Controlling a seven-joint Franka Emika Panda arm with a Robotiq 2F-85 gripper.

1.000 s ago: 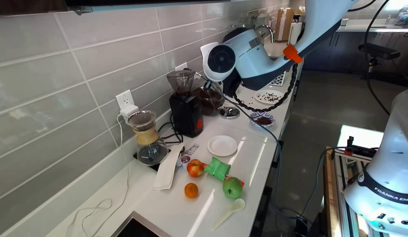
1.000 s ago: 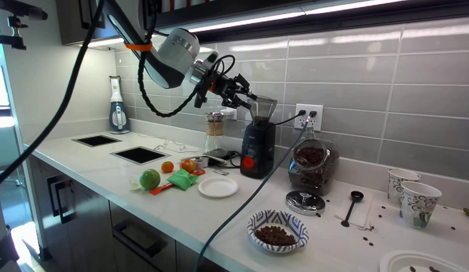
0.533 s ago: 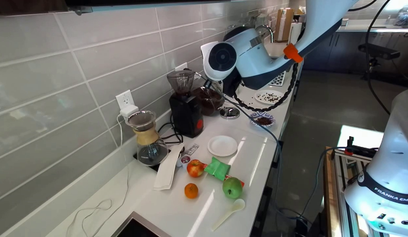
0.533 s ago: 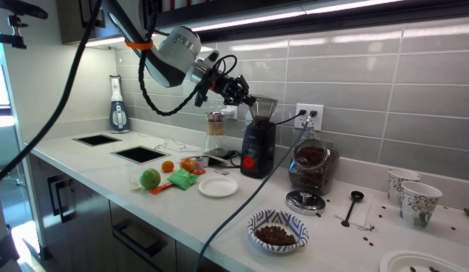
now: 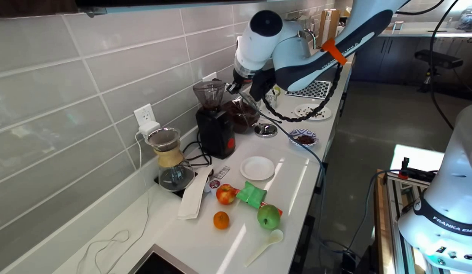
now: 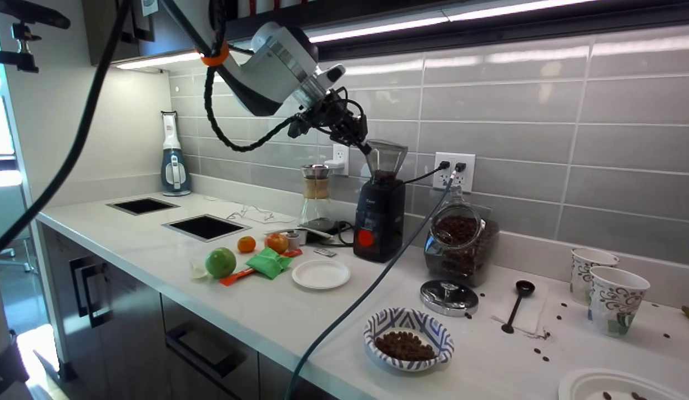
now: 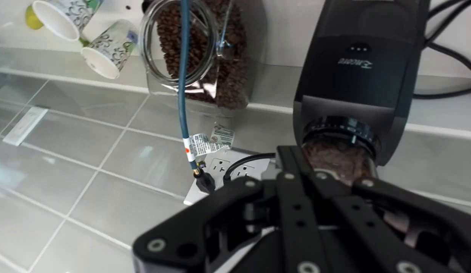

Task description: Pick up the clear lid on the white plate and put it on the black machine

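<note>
Gripper: was clenched, nothing visible between fingers; tips lay beside the top of the black machine | Clear lid: was not on the white plate; presumably capped the black machine, unconfirmed | Step, judged: final check; required confirming flat seating before lifting away.

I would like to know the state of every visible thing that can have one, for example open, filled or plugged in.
Gripper: shut
White plate: no lid on it
Clear lid: not clearly visible
Black machine: upright, brown contents in upper container
Glass jar: holds dark beans
Metal lid: off the jar
Patterned bowl: holds brown beans
Paper cups: upright
Carafe: upright
Blue cable: plugged in
Drawer: closed
</note>
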